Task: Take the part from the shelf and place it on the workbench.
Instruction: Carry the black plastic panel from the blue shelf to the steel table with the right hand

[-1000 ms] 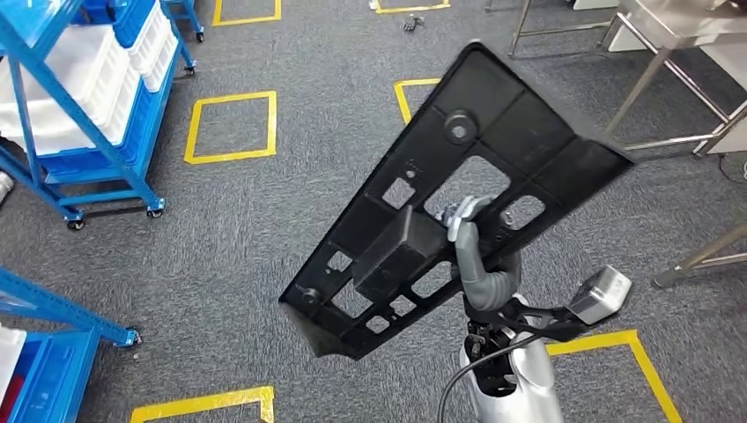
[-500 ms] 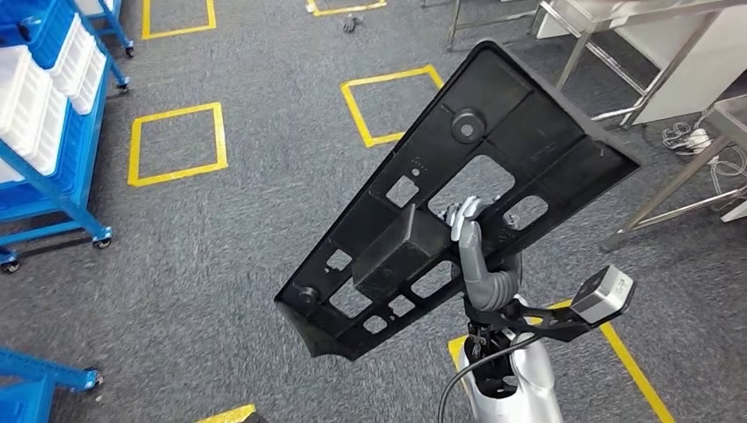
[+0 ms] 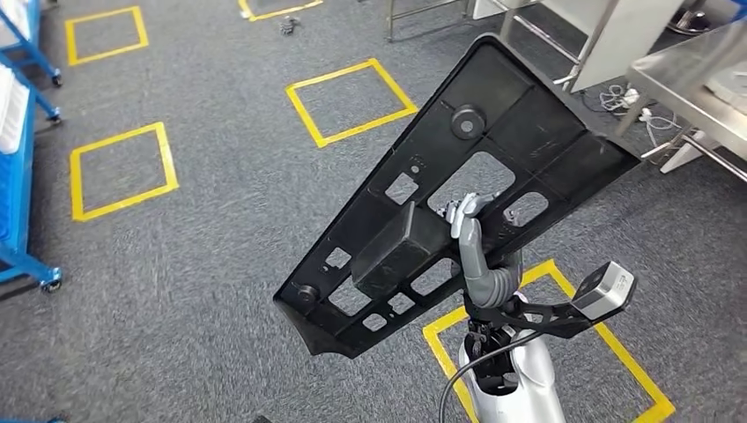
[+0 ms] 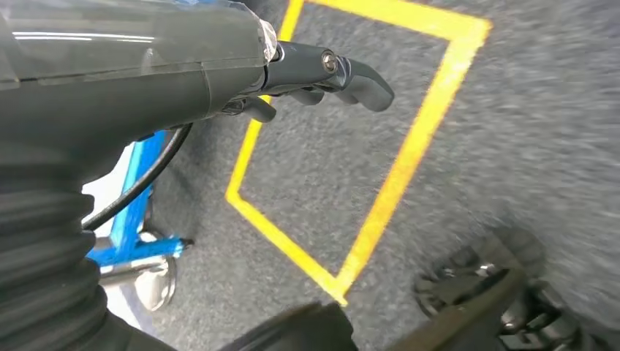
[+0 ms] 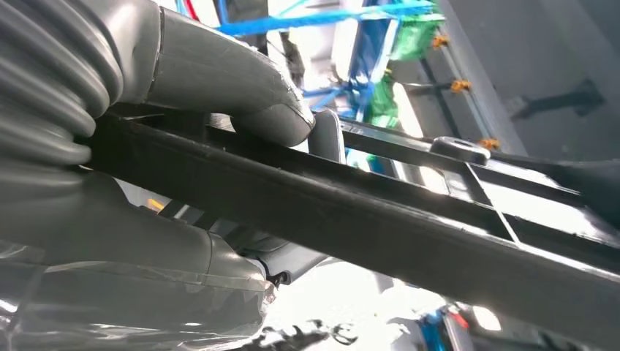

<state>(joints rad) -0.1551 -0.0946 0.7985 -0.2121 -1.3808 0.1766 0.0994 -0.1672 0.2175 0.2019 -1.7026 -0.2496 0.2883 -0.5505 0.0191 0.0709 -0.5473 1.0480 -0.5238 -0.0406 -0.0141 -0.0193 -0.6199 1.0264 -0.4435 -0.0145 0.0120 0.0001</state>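
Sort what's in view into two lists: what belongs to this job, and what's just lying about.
Belongs to the job:
black part, held up off the floor
right hand, gripping it
steel workbench, ahead on the right

Just lying about:
yellow floor squares
blue shelf cart
cables on the carpet

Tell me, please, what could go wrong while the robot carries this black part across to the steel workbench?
1. The right hand grips the large black part at one opening near its middle, so the part could swing or slip.
2. The part sticks out far, so its upper corner could strike the steel workbench.
3. It hides much of the floor ahead.
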